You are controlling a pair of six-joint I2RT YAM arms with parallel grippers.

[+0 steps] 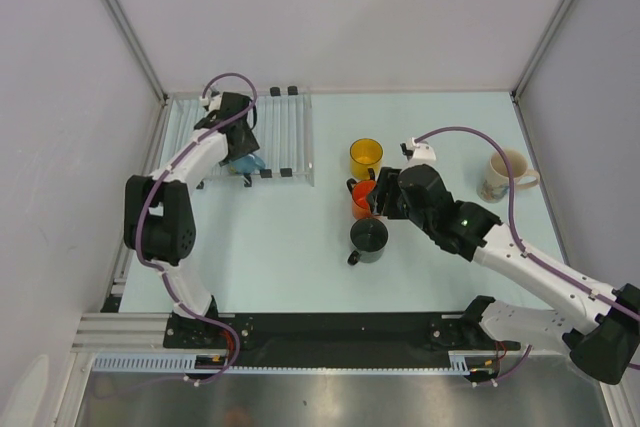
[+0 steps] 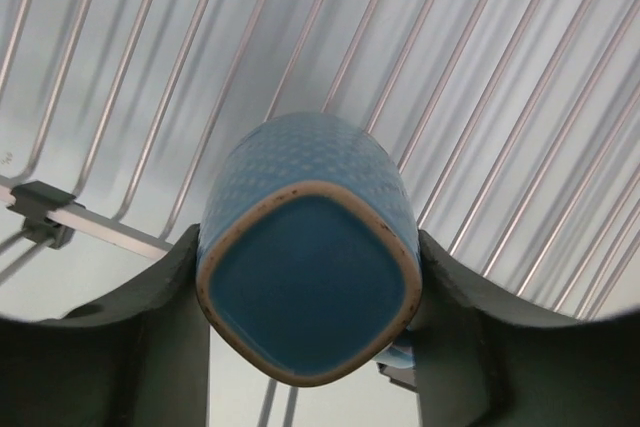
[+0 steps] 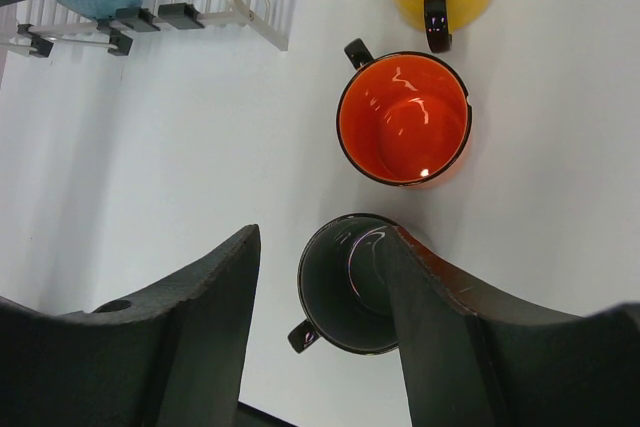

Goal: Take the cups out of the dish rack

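Observation:
The clear dish rack [image 1: 285, 137] stands at the back left. My left gripper [image 1: 240, 147] is over its near edge, shut on the light blue mug [image 1: 248, 161]. In the left wrist view the mug [image 2: 305, 292] is clamped between both fingers with its bottom toward the camera, above the rack bars [image 2: 480, 97]. The yellow mug [image 1: 366, 157], orange mug [image 1: 361, 200] and dark grey mug [image 1: 369, 239] stand upright in a line at mid table. My right gripper [image 3: 322, 237] is open above the dark grey mug [image 3: 345, 292], empty. The cream mug [image 1: 498, 177] stands at the right.
Metal frame posts stand at the back corners, and grey walls close in both sides. A black strip [image 1: 340, 327] runs along the near table edge between the arm bases. The rack's black clips [image 3: 160, 17] show in the right wrist view.

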